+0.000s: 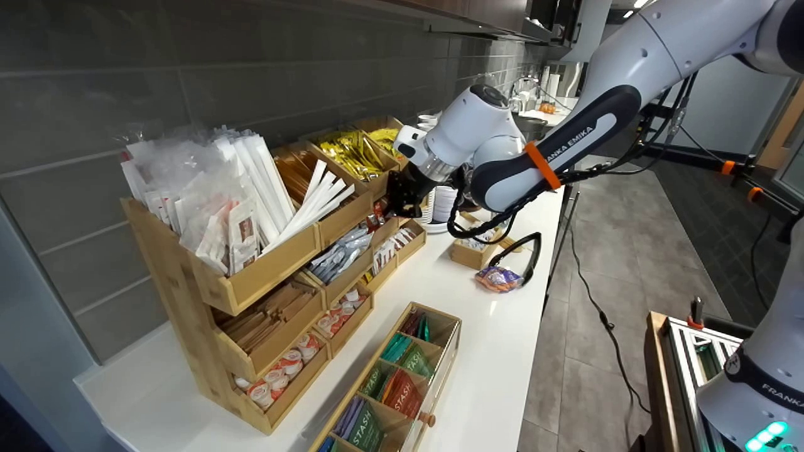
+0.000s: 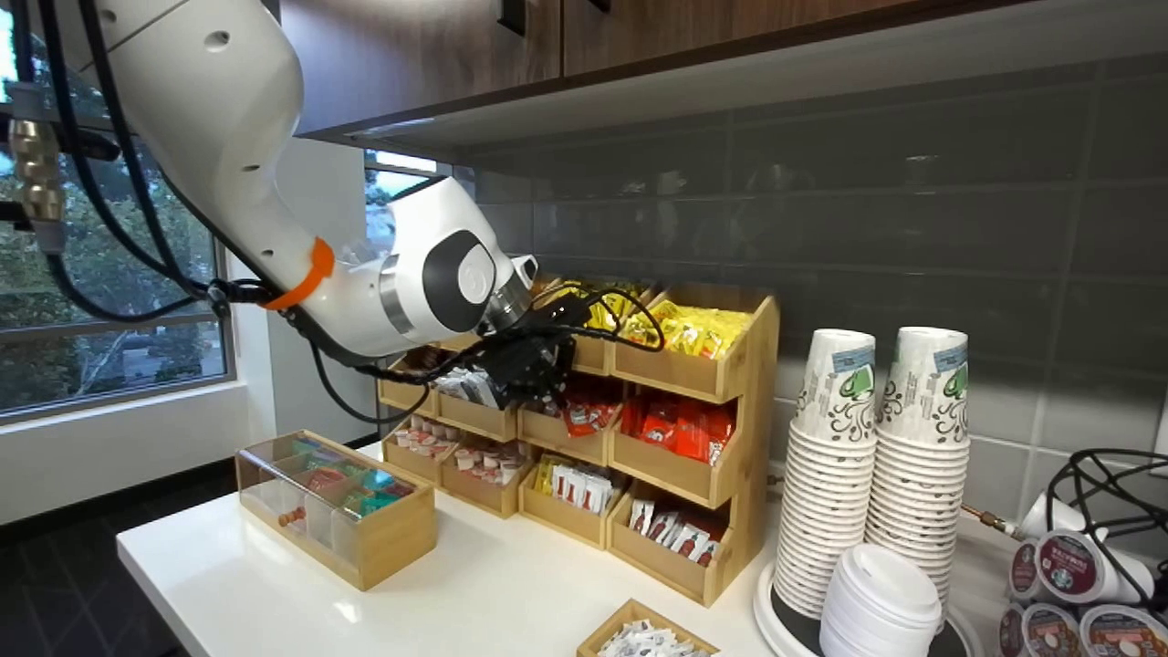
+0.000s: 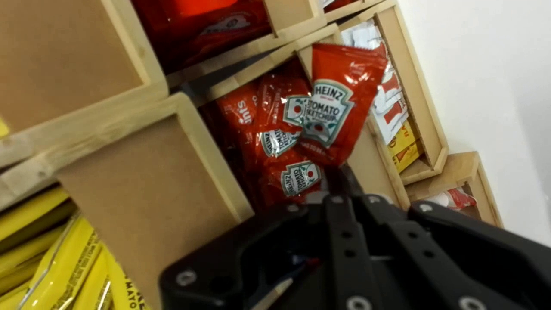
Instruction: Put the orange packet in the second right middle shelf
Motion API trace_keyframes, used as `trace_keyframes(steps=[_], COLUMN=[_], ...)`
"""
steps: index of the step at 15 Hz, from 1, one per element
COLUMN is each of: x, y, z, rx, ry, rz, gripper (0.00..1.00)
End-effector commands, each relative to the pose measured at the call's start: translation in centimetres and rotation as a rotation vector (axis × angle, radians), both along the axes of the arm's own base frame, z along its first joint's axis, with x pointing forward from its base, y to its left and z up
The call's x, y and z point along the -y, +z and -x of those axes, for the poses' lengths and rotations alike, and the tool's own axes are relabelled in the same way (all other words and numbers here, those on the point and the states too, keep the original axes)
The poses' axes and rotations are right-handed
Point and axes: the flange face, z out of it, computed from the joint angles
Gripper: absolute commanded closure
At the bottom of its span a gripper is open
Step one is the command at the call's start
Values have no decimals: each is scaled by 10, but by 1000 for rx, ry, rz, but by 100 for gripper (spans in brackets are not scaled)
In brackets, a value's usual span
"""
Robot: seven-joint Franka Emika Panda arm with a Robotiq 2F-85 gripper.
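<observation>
One gripper [image 3: 342, 178] over one light-wood rack [image 2: 754, 438] of twelve bins, four to each of three tiers. In the wrist view its fingers are brought together, grasping one orange-red packet [image 3: 342, 99] by the lower end. The packet, printed "Heinz Tomato Ketchup", is tilted over the middle tier's second bin from the right [image 2: 561, 436], its upper part overlapping the front board; among the red sachets [image 3: 280, 142] inside, three further Heinz labels show. Also on the counter [image 2: 493, 570]: two cup stacks [image 2: 826, 520], one lid stack [image 2: 881, 598], one tea box [image 2: 397, 538] and one purple-and-orange bag [image 1: 499, 279]. Partly hidden in an exterior view are the top tier's left-hand bins, behind the arm [image 2: 219, 119]; the tea box is cut off by the lower edge in an exterior view. The fingertips are hard to make out in both exterior views, and whether the packet touches the sachets beneath cannot be told.
</observation>
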Motion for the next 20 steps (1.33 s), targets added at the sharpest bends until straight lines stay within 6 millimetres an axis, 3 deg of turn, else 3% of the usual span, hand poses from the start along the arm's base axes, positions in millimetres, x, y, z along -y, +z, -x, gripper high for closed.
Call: trace_keyframes(steps=[1, 7, 13, 20], x=[-4, -13, -23, -21], y=[-2, -1, 3, 3], z=[-11, -10, 5, -2], rx=[25, 35, 73, 108], ry=[49, 99, 151, 172], rz=[25, 37, 121, 131], gripper=[100, 100, 100, 100])
